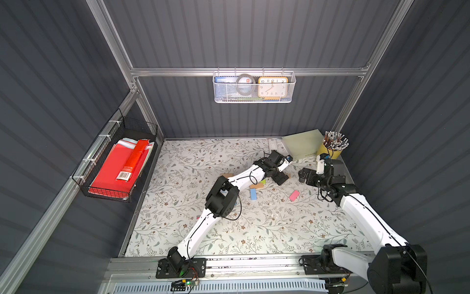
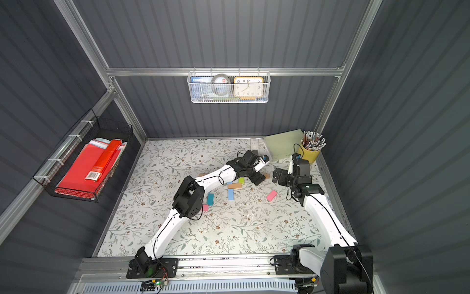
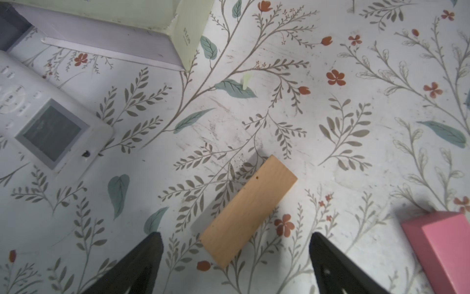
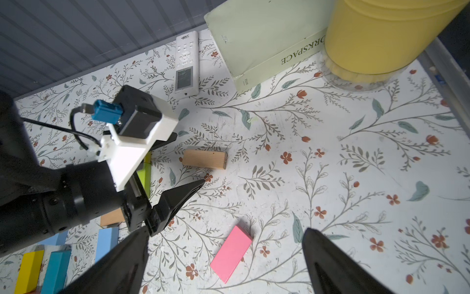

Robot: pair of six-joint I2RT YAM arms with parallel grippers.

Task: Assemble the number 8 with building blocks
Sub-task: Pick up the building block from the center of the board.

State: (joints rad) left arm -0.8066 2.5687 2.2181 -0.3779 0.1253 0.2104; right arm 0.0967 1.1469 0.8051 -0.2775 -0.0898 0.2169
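Blocks (image 2: 230, 194) look like light, stiff wood with smooth faces, probably a bit slippy, so I'd pinch across the short width at mid-length. They're lying loose on the worktop (image 2: 152, 203), from the middle toward the far right corner.

Count so far: two pink (image 2: 271, 195), three tan (image 2: 234, 186), one green (image 2: 241, 180), one teal (image 2: 210, 199), one yellow (image 4: 29, 271) and maybe two light blue. More could be hidden.

Left gripper (image 3: 236, 236) hovers wide open and empty over a tan one. Right gripper (image 4: 226, 230) is also wide open and empty, near a pink.

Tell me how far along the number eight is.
Done: nothing that reads as an 8; blocks lie scattered, some hidden under the left arm. In hand: nothing; the left gripper hangs open by a tan block, the right gripper open near the pink block. Left: all the arranging.
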